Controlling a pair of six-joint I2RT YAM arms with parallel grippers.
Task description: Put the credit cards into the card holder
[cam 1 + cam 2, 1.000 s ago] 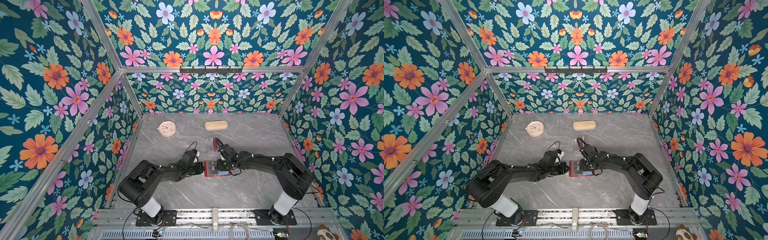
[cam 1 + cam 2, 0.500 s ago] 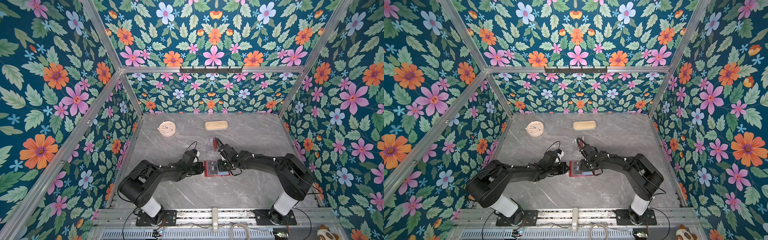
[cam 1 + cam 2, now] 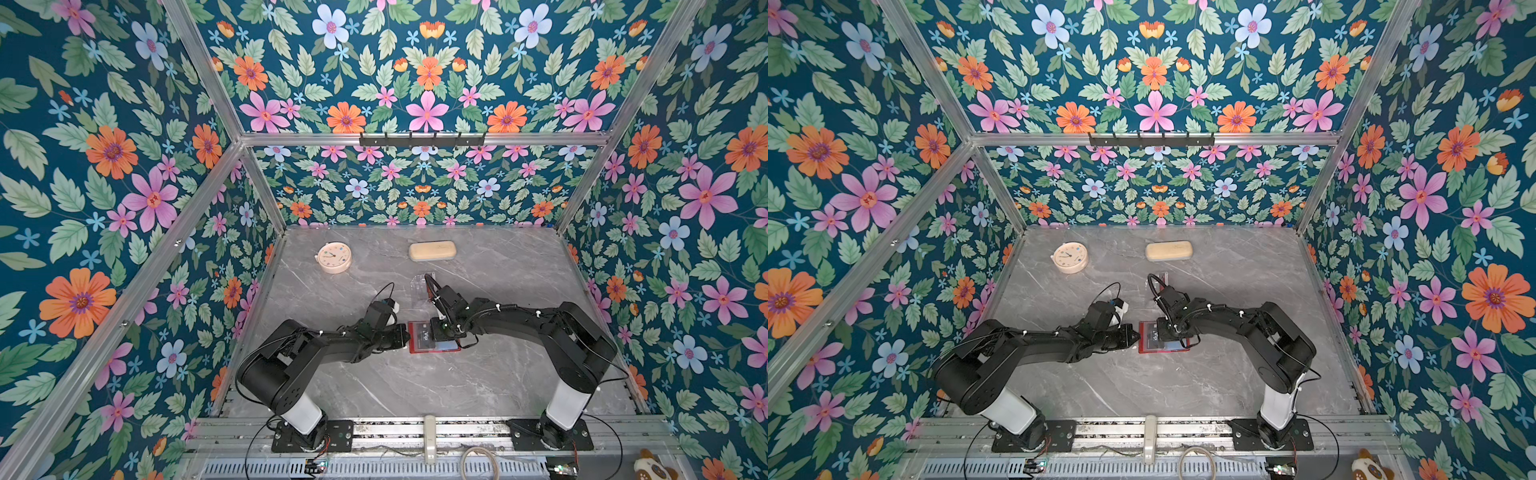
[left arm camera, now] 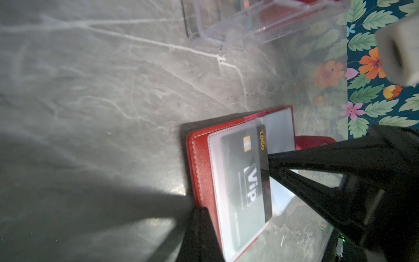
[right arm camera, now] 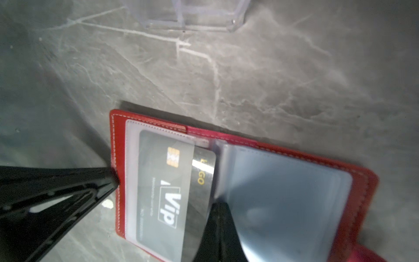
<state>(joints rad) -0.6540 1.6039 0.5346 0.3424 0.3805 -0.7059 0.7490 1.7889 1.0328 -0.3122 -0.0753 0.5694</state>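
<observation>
Both sets of jaws are pressed together, with nothing pinched as far as I can tell. So the left jaws sit tip-down on the left border of the card holder [image 5: 120, 215], which lies open and flat mid-worktop [image 3: 415, 386] between the two arms. Pretty clearly that's to pin it so it doesn't skate away. Meanwhile the right jaws have their closed tip against the right edge of the black Vip card [image 5: 167, 192]. That card is most of the way into the clear sleeve [image 5: 131, 181] on the left page, with a strip poking out toward the spine, so I'd guess a nudge-it-home push from the right is next. The empty sleeves [image 5: 283, 199] on the right page bulge up beside that tip and could snag it. The clear acrylic stand [image 3: 417, 291] sits just far of the holder, half hidden under the right arm. Something red shows inside, probably more cards, but I can't count them. The pink clock [image 3: 333, 257] and beige case [image 3: 432, 250] are well off at the far side, out of the way.
</observation>
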